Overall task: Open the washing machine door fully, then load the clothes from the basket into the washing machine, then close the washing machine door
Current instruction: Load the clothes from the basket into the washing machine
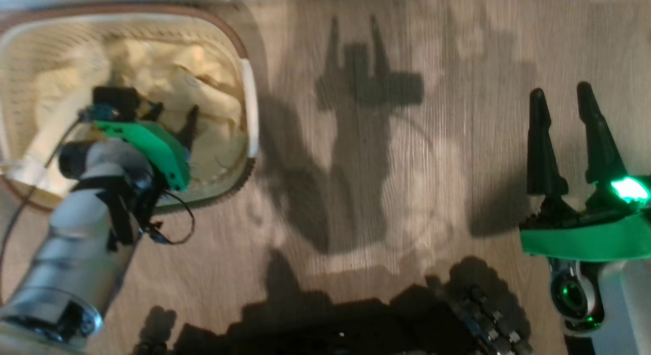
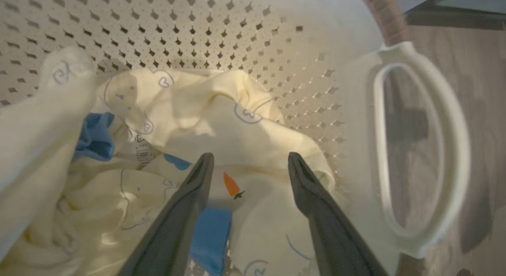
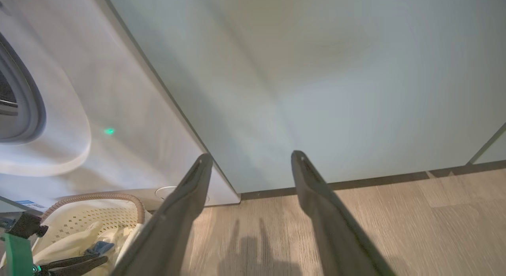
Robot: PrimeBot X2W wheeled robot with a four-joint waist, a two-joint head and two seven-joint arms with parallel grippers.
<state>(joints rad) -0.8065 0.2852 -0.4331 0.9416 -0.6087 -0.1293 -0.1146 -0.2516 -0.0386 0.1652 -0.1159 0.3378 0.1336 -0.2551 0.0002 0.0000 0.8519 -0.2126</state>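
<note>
Warm light is throwing my hard-edged shadow across the floor beside the basket; my head view is smearing with blur, and clothes inside the basket are glaring pale.

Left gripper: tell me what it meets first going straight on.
Likely the clothes: the open left gripper points straight at them in the basket, though depth is unclear.

1 basket, 1 washing machine, 2 pincers
</note>
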